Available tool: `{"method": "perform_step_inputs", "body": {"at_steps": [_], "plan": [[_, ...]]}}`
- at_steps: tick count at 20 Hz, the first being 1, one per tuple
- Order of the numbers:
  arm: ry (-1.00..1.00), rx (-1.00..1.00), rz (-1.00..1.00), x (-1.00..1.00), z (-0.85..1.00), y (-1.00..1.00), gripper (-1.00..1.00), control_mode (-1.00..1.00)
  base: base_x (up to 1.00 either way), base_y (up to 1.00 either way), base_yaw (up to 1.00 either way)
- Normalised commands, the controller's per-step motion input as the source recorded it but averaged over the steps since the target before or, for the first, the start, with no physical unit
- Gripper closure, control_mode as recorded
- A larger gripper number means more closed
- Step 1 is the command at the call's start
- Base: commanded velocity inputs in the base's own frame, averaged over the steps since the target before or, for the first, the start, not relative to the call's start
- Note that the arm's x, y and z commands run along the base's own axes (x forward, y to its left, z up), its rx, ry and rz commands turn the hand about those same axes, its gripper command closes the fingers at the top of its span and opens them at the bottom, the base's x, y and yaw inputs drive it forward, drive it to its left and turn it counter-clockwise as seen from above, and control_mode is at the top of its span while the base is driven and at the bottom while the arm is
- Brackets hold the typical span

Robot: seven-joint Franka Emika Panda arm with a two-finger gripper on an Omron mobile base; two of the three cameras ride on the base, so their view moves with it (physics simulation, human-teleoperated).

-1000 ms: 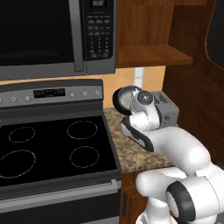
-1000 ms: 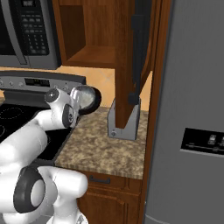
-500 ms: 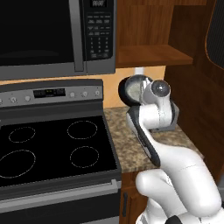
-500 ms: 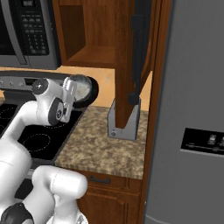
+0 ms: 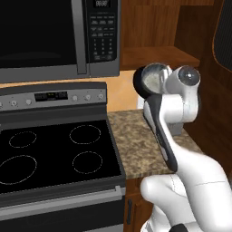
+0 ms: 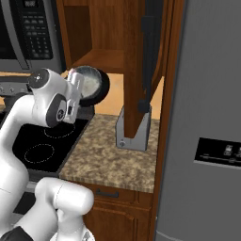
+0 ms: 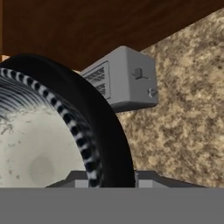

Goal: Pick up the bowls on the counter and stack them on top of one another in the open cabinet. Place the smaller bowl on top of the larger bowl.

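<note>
My gripper [image 7: 111,180] is shut on the rims of both bowls, the smaller one with a whitish speckled inside nested in the larger black one. The bowls hang tipped on their sides in the air above the speckled counter [image 5: 136,140], just below and in front of the wooden shelf of the open cabinet [image 5: 154,56]. The hand view shows the smaller bowl's [image 7: 39,140] striped rim running between my fingertips. The larger bowl is around the smaller one.
A grey box [image 6: 134,129] stands on the counter [image 6: 108,155] under the cabinet, close behind the bowls. The black stovetop [image 5: 54,154] lies to the left, with the microwave [image 5: 54,36] above it. The grey fridge [image 6: 212,117] walls off the right.
The arm has straightened and risen, carrying the bowls from low over the counter up to just under the cabinet shelf. The grip has not changed.
</note>
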Motion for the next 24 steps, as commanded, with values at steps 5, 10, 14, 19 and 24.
{"method": "perform_step_inputs", "body": {"at_steps": [5,10,14,19,24], "plan": [[0.00,0.04,0.00,-0.05,0.61,-0.31,1.00,-1.00,0.00,0.00,0.00],[-0.08,0.04,0.00,0.00,0.47,-0.30,1.00,-1.00,0.00,0.00,0.00],[-0.12,0.01,-0.01,0.00,0.49,-0.28,1.00,-1.00,0.00,0.00,0.00],[-0.05,0.00,0.00,0.07,0.36,-0.23,1.00,-1.00,0.00,0.00,0.00],[-0.14,0.01,0.00,0.24,0.22,-0.19,1.00,-1.00,0.00,0.00,0.00]]}}
